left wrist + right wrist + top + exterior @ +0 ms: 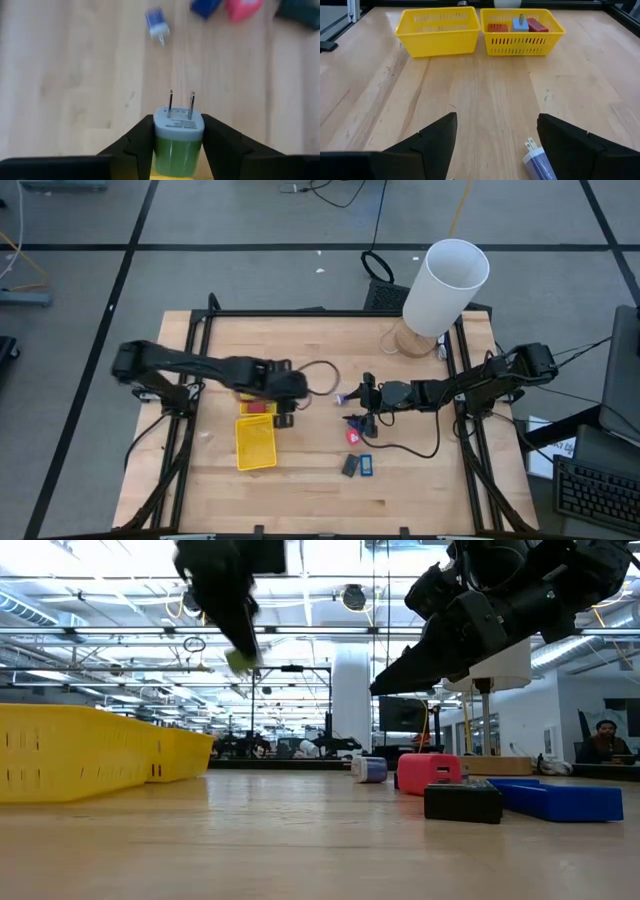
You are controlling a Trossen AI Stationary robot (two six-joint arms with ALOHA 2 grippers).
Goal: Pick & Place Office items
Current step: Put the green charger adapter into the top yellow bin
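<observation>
My left gripper is shut on a green plug-in charger. It hangs above the table beside the yellow two-compartment tray, seen too in the low view. My right gripper is open and well above the table's middle, touching nothing. A pale lilac plug lies on its side below one of its fingers. A blue chunk, a red chunk, a dark grey rectangle and a blue rectangle lie on the wood. Red and blue pieces sit in one tray compartment. My left gripper pinches the green charger by two opposite sides of its body, one finger on each side. The pale face with the two metal prongs points forward, away from the wrist. The charger is lifted clear of the table.
A big white cylinder stands on a round wooden base at the far right corner. Cables run across the table near my right arm. The tray's other compartment shows only its own mesh. Bare wood stretches along the near edge.
</observation>
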